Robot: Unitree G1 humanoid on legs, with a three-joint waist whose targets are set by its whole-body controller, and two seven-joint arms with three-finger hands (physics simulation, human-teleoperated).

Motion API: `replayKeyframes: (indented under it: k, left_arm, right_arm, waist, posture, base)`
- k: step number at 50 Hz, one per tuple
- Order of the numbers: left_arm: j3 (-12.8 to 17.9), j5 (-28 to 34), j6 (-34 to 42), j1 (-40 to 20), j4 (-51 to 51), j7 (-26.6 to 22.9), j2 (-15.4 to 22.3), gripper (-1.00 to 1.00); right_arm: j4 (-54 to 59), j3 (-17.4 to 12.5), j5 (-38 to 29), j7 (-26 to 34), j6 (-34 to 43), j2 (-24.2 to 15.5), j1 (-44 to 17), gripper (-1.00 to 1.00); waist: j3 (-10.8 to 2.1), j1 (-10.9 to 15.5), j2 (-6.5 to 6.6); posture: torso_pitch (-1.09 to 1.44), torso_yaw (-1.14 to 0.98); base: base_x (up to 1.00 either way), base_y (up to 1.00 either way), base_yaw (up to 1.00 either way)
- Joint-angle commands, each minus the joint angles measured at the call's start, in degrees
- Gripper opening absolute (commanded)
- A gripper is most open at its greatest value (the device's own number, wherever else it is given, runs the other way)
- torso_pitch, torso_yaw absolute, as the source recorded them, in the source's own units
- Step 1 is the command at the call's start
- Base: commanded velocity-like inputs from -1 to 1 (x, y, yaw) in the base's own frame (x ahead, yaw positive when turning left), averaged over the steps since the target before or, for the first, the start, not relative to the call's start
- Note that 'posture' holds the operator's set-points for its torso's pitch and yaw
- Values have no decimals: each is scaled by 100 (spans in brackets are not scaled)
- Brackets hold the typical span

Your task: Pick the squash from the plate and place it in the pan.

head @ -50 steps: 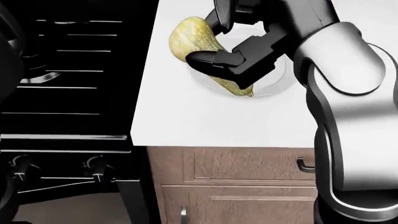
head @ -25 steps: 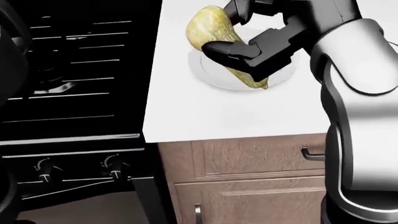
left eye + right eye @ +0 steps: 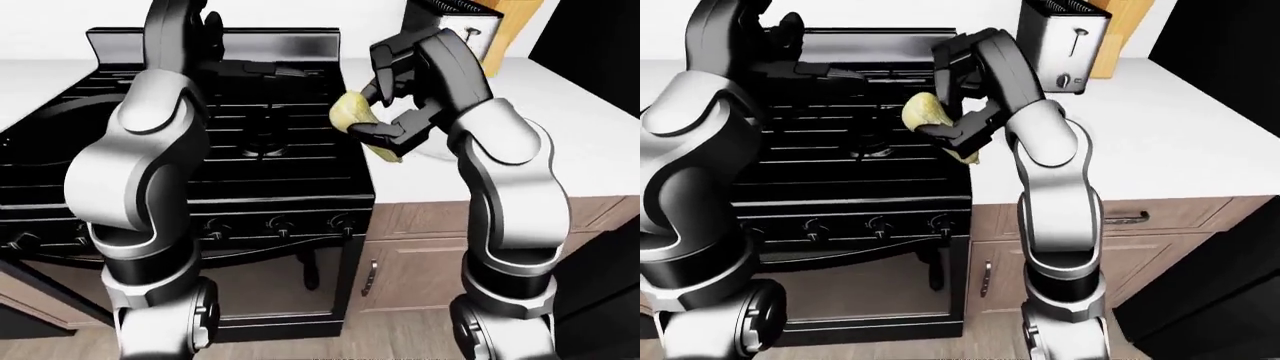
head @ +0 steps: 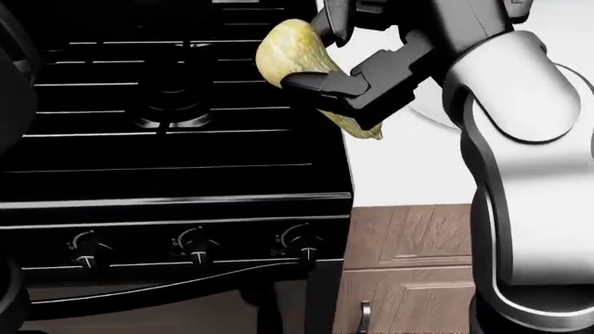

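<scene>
Your right hand, fingers clenched on the squash, is carrying it over the stove edge (left hand's fingers unclear); next, find the pan.

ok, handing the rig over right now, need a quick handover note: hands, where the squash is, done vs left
Right hand: shut on the squash, holding it in the air over the right edge of the stove in the head view.
Left hand: raised over the top of the stove in the left-eye view, holding nothing; fingers unclear.
Plate: on the white counter, mostly hidden behind the right arm.
Done: squash picked, off the plate.
Left: carry it to the pan at the far left of the stove and release.
</scene>
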Motion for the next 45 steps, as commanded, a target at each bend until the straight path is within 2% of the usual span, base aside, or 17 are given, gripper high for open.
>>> replayKeyframes:
  k: [1,15,19,21,22,24,26,28,29,34,39,41,43,44,45]
  left_arm:
    - [3,-14,-164,-207,-138,-21,26,100]
    - [16,-14,-141,-199,-174,-24,24,100]
    - [23,-20,-123,-208,-185,-18,27,100]
    - [22,-24,-124,-210,-184,-15,29,100]
    - [23,-25,-122,-211,-184,-12,29,100]
    - [29,-32,-126,-210,-185,-14,35,100]
    - [33,-39,-107,-215,-202,-7,38,100]
    - [35,-46,-105,-213,-208,-3,41,100]
    - [29,-42,-123,-203,-200,-5,44,100]
    - [29,-43,-128,-205,-200,0,47,100]
    - [27,-42,-145,-200,-193,-1,46,100]
    - [26,-41,-137,-202,-201,4,45,100]
    - [17,-38,-150,-197,-196,2,41,100]
    - [14,-36,-151,-195,-194,1,38,100]
    - [9,-31,-156,-193,-192,0,36,100]
  right_arm:
    - [-210,-179,-80,-152,-219,-61,-238,-100]
    - [-251,-170,-86,-147,-184,-59,-241,-100]
    - [-258,-177,-85,-139,-176,-63,-248,-100]
    - [-256,-158,-95,-131,-169,-70,-251,-100]
    - [-256,-152,-102,-130,-170,-70,-251,-100]
    - [-270,-129,-121,-107,-161,-66,-243,-100]
    - [-272,-125,-128,-99,-164,-48,-234,-100]
    - [-282,-108,-152,-85,-157,-44,-230,-100]
    - [-282,-109,-160,-79,-159,-43,-227,-100]
    - [-277,-105,-192,-59,-170,-28,-222,-100]
    - [-271,-111,-213,-45,-181,-16,-224,-100]
    - [-280,-111,-219,-40,-175,-11,-225,-100]
    - [-289,-145,-191,-47,-184,12,-236,-100]
    - [-288,-147,-190,-52,-179,7,-242,-100]
    - [-280,-161,-173,-65,-193,16,-234,-100]
  waist:
    - [-179,-36,53]
    - [-215,-51,-30]
    - [-205,-38,-139]
    - [-192,-21,-254]
    - [-195,-10,-352]
    - [-202,-23,-254]
    - [-154,-10,-493]
    - [-227,-56,-484]
    - [-220,-55,-482]
    - [-149,-29,-393]
    - [-165,-49,-147]
    - [-170,-81,3]
    - [-213,-113,267]
    - [-121,-151,334]
    - [-26,-136,288]
  posture:
    - [0,0]
    - [0,0]
    - [0,0]
    - [0,0]
    - [0,0]
    - [0,0]
    - [0,0]
    - [0,0]
    - [0,0]
    - [0,0]
    - [0,0]
    - [0,0]
    - [0,0]
    - [0,0]
    - [0,0]
  base:
    - [0,10,0]
    - [0,10,0]
    - [0,11,0]
    - [0,11,0]
    - [0,11,0]
    - [0,20,0]
    - [0,33,0]
    - [0,33,0]
    - [0,36,0]
    - [0,39,0]
    - [0,40,0]
    - [0,40,0]
    - [0,26,0]
    - [0,0,0]
    - [0,0,0]
